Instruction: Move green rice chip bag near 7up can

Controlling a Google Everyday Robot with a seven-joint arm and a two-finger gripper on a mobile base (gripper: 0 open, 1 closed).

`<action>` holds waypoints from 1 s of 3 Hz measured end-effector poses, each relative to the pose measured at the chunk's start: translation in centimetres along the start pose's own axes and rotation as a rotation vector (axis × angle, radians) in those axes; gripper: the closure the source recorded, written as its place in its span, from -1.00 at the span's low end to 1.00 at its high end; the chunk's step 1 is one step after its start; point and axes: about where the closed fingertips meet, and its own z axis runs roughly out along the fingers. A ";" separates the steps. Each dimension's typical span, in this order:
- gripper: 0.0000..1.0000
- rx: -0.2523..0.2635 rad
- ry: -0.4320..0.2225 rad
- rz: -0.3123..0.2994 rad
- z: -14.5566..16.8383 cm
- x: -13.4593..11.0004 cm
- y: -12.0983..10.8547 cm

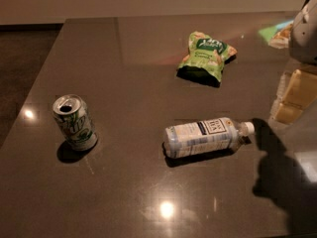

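- While the gripper hangs at the right edge of the table, well apart from everything on it, I cannot tell how wide it stands; it has hold of nothing that shows.
- Lying free toward the far side, the green rice chip bag is crumpled, label up, and far from the 7up can, which stands upright near the left front.
- In front of the bag, to the right of the can, a clear plastic bottle lies on its side, and a low carry could probably clip it and set it rolling.
- Because the bag is soft and puffy, a shallow pinch may likely catch only a fold and let it slip out mid-move.
- If the bag is set down too fast or too close, it could knock over the light can.
- On this glossy tabletop, pushing instead of lifting would probably just make the bag slide.
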 end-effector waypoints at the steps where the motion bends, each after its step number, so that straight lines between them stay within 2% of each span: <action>1: -1.00 0.006 -0.004 0.004 0.0 -0.2 -0.1; 3: -1.00 -0.010 0.000 0.102 1.8 -2.4 -2.0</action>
